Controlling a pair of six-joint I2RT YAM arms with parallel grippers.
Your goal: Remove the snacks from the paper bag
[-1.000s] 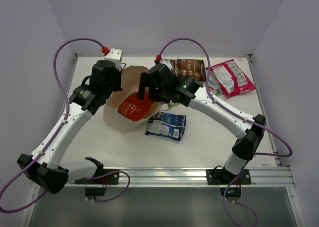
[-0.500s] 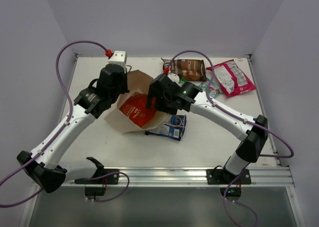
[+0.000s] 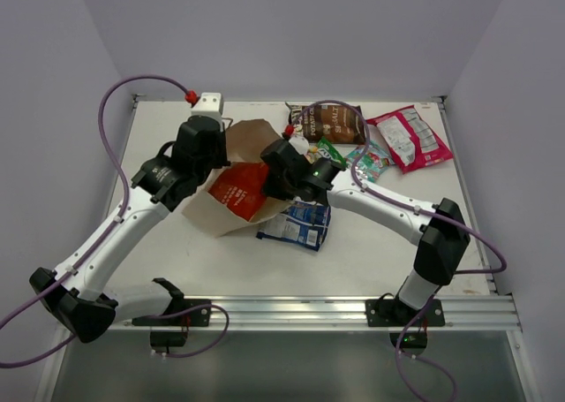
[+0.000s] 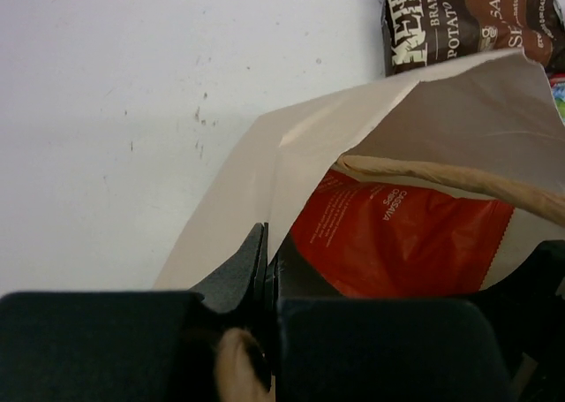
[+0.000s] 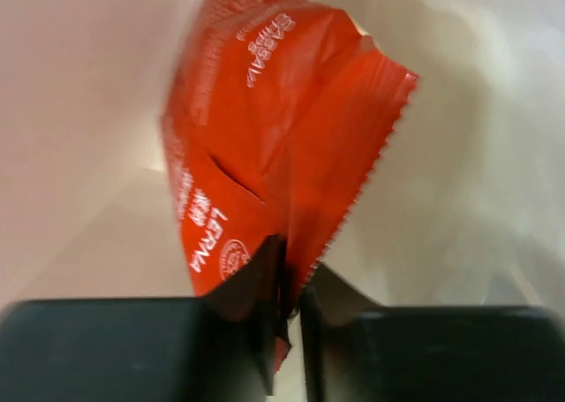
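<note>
The cream paper bag [image 3: 208,213] stands upright at mid-table, its mouth facing up. My left gripper [image 3: 214,161] is shut on the bag's upper rim [image 4: 424,102], its fingertips [image 4: 261,247] pinching the paper edge. An orange-red snack packet [image 3: 237,190] sits inside the mouth. My right gripper [image 3: 275,178] reaches into the bag and is shut on the serrated edge of that packet [image 5: 265,128]. Other snacks lie outside: dark brown [image 3: 334,122], pink-and-white [image 3: 408,137], blue-and-white [image 3: 296,225], and green ones [image 3: 366,162].
The blue-and-white packet lies just under my right forearm, touching the bag's side. A string handle [image 4: 441,174] crosses the bag's mouth. The dark brown packet [image 4: 468,13] lies just beyond the bag's rim. Pale lavender walls close the table's back and sides.
My right gripper has moved down into the bag's mouth and gone from open to shut on the orange-red packet. My left gripper kept its hold on the rim.
</note>
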